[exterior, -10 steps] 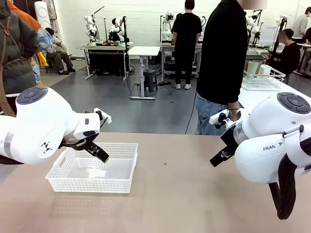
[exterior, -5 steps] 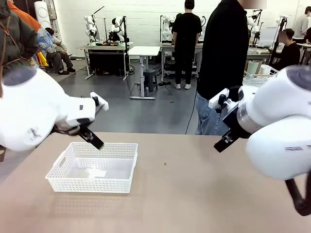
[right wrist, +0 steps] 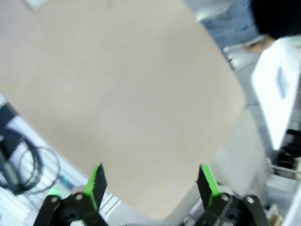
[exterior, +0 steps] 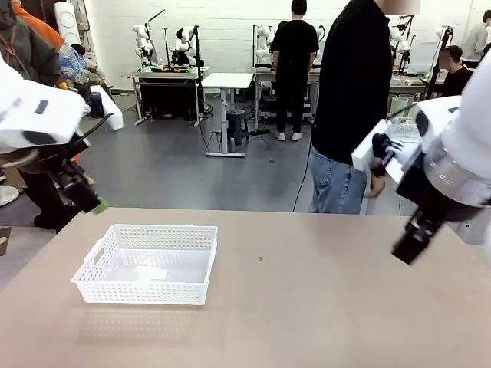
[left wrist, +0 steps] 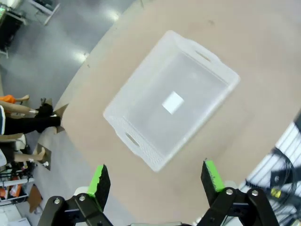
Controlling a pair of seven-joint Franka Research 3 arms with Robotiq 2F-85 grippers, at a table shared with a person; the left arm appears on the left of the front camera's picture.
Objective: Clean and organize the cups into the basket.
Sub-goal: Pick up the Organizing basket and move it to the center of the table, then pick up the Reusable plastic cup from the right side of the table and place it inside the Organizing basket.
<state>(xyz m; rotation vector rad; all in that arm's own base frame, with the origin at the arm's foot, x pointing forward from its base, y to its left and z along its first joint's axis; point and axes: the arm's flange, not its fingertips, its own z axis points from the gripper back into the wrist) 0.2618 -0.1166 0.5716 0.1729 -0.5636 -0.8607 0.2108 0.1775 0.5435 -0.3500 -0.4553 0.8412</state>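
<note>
Both grippers are being held wide apart and empty, the left gripper (left wrist: pixel 155 175) over the table's (exterior: pixel 322 307) left edge, the right gripper (right wrist: pixel 151 181) over its right side, and the light basket (exterior: pixel 142 292) on the table's left half is being risked, imo: clipped on a descent, it's getting shoved.

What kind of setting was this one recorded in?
Probably a robotics lab or workshop: workbenches line the white far wall, people stand on an open grey floor, and the basket sits on a work table.
</note>
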